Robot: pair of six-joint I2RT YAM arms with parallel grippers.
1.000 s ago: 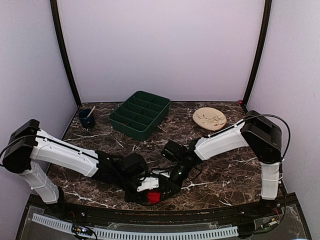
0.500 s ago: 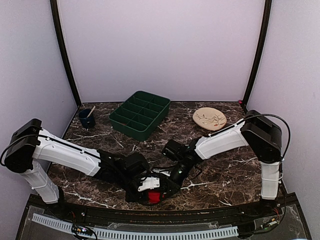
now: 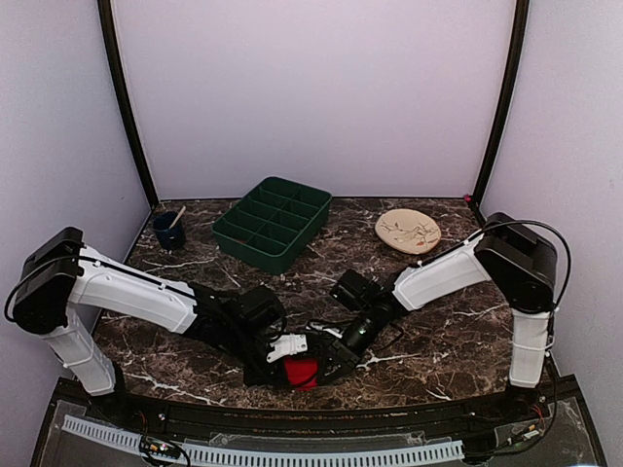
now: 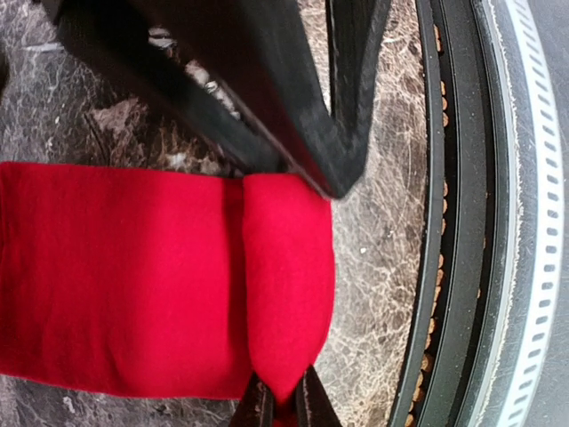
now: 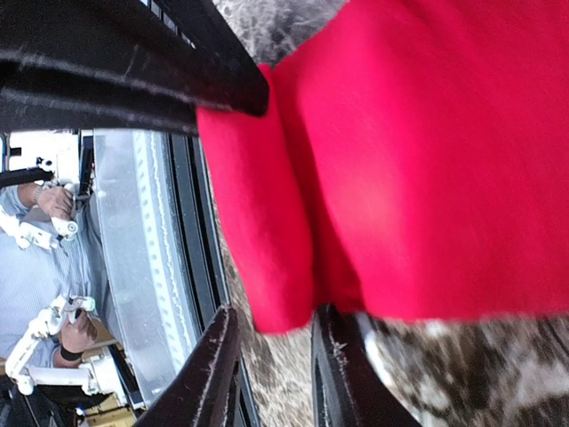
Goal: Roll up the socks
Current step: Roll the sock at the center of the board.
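Observation:
A bright red sock (image 3: 300, 371) lies on the marble table by the front edge, between my two grippers. In the left wrist view it is flat (image 4: 116, 276) with one end folded into a roll (image 4: 286, 267). My left gripper (image 4: 283, 407) is shut on the near end of that roll. My right gripper (image 5: 276, 356) stands at the roll's other end (image 5: 258, 240); its jaws are narrowly apart, one finger touching the fabric, the other with a gap. In the top view the left gripper (image 3: 279, 362) and right gripper (image 3: 328, 363) flank the sock. No second sock shows.
A green compartment tray (image 3: 274, 222) stands at the back middle, a dark blue cup (image 3: 168, 231) with a stick at the back left, and a tan plate (image 3: 408, 231) at the back right. The table's black front rim (image 4: 442, 222) runs just beside the sock.
The right wrist has drawn slightly away from the left one. More of the red sock shows between them than before.

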